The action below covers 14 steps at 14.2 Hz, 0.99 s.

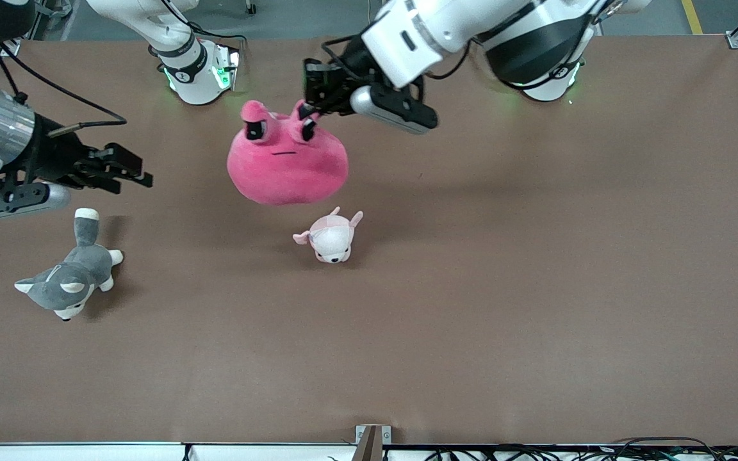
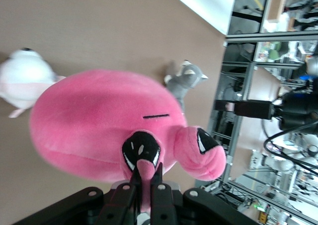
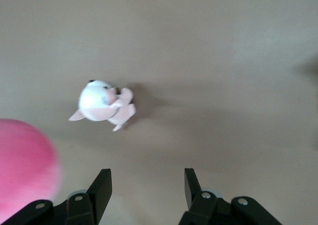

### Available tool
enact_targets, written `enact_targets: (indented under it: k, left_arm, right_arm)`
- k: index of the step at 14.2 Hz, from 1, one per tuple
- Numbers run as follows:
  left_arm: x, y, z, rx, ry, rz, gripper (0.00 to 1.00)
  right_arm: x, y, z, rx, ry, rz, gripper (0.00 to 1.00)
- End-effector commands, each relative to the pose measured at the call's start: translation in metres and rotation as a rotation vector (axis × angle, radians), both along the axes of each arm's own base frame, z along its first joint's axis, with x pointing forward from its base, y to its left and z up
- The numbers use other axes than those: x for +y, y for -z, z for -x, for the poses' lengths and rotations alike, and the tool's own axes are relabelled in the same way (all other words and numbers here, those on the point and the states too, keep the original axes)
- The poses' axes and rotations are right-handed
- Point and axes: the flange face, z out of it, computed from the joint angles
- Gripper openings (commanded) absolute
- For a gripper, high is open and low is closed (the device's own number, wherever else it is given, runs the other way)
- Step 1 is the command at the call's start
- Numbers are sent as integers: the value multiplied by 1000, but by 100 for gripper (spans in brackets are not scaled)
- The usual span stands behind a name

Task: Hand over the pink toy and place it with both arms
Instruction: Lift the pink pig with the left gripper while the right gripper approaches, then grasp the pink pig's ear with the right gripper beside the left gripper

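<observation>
The hot-pink blob plush toy (image 1: 286, 166) hangs in the air over the middle of the table, face toward the front camera. My left gripper (image 1: 308, 112) is shut on one of its eye bumps and holds it up. In the left wrist view the fingers pinch the pink bump just under the black eye, with the left gripper (image 2: 146, 178) below the toy's body (image 2: 94, 120). My right gripper (image 1: 143, 176) is open and empty over the table toward the right arm's end, apart from the toy. In the right wrist view the right gripper (image 3: 146, 180) is wide open, with the toy's edge (image 3: 25, 165) beside it.
A small pale-pink-and-white plush animal (image 1: 330, 237) lies on the table just nearer the front camera than the hanging toy; it also shows in the wrist views (image 2: 25, 78) (image 3: 104, 106). A grey-and-white plush husky (image 1: 68, 278) lies toward the right arm's end, under my right gripper.
</observation>
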Motion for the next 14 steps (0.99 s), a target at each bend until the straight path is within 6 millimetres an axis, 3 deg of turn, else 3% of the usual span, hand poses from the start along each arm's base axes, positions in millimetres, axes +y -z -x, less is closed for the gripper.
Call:
enact_targets:
  k: [1,4,9,14]
  left_arm:
    - [-25,7,6,-13,-4,68,2]
    - [-40,21,9,-10,4,76,2]
    - [-42,34,5,6,4,66,2]
    - [-42,35,4,7,3,65,2]
  right_arm:
    - [0,-2,7,74,20,-115,60]
    - [-11,-3,14,154,23,-203,57]
    - [-38,-12,17,225,49,-383,57]
    - [-17,-18,21,242,9,-451,54]
